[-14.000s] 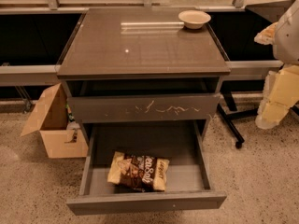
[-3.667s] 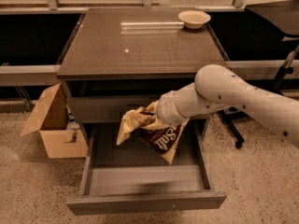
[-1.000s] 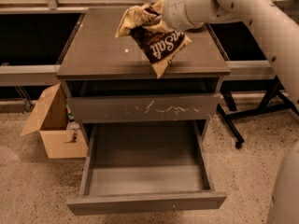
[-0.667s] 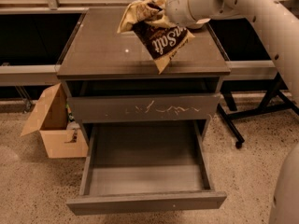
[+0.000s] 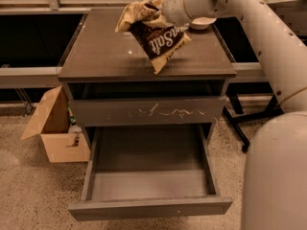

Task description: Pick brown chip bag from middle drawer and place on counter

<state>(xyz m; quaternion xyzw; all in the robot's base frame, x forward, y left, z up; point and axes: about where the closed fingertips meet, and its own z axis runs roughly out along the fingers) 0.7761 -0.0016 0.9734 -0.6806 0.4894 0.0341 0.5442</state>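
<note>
The brown chip bag [image 5: 158,37] hangs in the air, tilted, just above the middle of the counter [image 5: 100,49]. My gripper [image 5: 157,6] is at the bag's crumpled upper end and is shut on it; the fingers are mostly hidden by the bag. The lower tip of the bag is close to the counter's front edge. The middle drawer [image 5: 149,207] is pulled open below, and its grey floor [image 5: 148,181] is bare.
A white bowl [image 5: 202,22] sits at the back right of the counter, beside my arm [image 5: 268,42]. The drawer front with pale scratches [image 5: 148,111] is shut above the open drawer. A tan cardboard box [image 5: 53,128] stands on the floor at left.
The bag lay in the open drawer, then my gripper lifted it out and up over the counter. In the last second it has kept moving, shifting a little.
</note>
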